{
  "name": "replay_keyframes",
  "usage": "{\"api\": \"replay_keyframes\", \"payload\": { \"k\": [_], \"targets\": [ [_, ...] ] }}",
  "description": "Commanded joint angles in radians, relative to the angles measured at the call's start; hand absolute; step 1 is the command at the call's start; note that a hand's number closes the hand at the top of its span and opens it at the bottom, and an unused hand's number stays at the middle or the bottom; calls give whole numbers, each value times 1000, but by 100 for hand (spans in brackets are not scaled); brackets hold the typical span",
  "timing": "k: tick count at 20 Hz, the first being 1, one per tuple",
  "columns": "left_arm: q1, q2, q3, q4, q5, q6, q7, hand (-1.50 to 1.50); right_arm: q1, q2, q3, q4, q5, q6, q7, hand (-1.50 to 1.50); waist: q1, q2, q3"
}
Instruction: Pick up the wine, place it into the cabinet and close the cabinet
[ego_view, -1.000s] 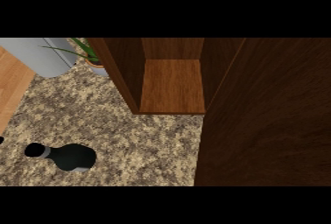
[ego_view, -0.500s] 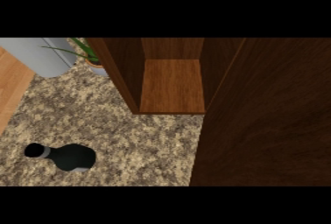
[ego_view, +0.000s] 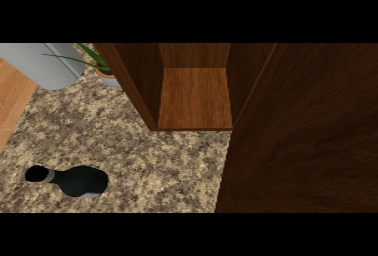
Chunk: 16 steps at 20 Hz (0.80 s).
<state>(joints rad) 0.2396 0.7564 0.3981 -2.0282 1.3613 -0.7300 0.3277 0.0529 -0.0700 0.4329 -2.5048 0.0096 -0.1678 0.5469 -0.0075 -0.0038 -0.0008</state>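
Note:
The wine (ego_view: 74, 180) is a black bottle with a grey band at its neck, standing on the speckled stone counter (ego_view: 148, 155) at the lower left. The wooden cabinet (ego_view: 196, 100) stands open at the top middle, with a bare shelf inside. Its open door (ego_view: 303, 135) fills the right side of the head view. Neither hand shows anywhere in the view.
A grey rounded appliance (ego_view: 44, 62) and a potted green plant (ego_view: 96, 62) stand at the back left beside the cabinet. A strip of light wood surface (ego_view: 11, 100) runs along the left edge.
The view has shifted slightly, so the bottle sits a little lower and to the left in the picture. Nothing on the counter has moved.

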Motion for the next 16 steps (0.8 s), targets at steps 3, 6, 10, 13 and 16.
{"api": "replay_keyframes", "payload": {
  "k": [3,6,10,13,16],
  "targets": [
    [-36,-52,-17,28,-68,2,32,-150,-20,-33,6,-150,88,-29,93,-150,3,1,0],
    [-129,-42,-40,99,-99,13,37,-150,-34,-57,-16,-194,66,-42,129,-150,-12,2,0],
    [-145,-136,-93,160,-205,-55,27,-150,-76,-58,51,-201,130,-89,181,-150,-15,0,-1],
    [-75,-217,-65,169,-287,-138,-5,-150,-37,-62,93,-190,163,-119,137,-150,-4,-3,-1],
    [-174,-279,-89,245,-386,-135,-22,-150,-77,-86,55,-165,120,-114,152,-150,-8,1,0]
  ]
}}
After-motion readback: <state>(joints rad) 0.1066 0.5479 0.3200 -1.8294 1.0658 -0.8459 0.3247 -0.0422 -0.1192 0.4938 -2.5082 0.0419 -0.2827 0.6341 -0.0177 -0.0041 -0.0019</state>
